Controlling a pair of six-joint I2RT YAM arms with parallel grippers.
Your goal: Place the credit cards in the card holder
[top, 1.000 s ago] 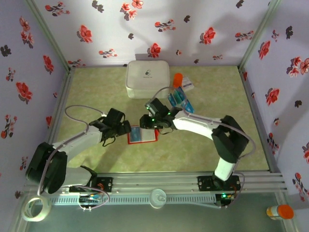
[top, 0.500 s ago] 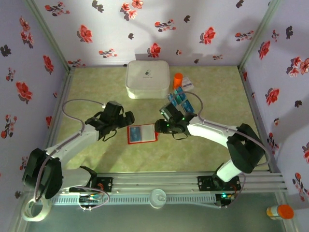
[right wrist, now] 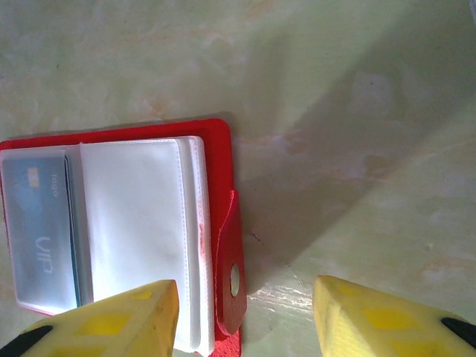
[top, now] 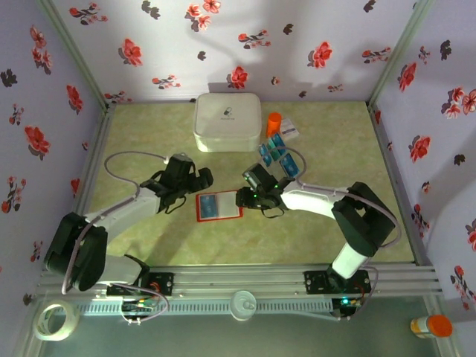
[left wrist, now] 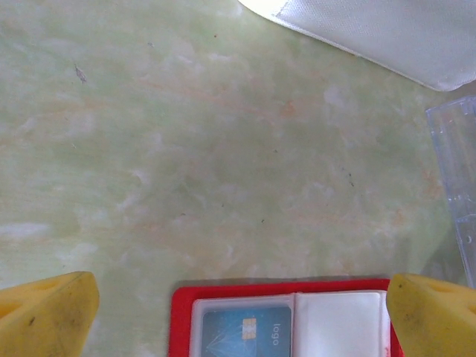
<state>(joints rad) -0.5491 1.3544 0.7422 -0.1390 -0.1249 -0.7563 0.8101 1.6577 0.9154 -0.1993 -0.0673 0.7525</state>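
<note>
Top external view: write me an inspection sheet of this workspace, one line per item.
Surface: green marbled table, no spills seen.
Job's things: red card holder lies open, one card in a clear pocket; remaining credit cards on a clear sheet.
Clutter: white box, orange cylinder, printed packet at the far side; tape roll and orange-capped bottle off the table.
Grippers: left gripper and right gripper open, empty, either side of the holder.
Cables: grey cables loop off the arms, no snag seen.
Surroundings: floral walls, metal rail at the near edge.
</note>
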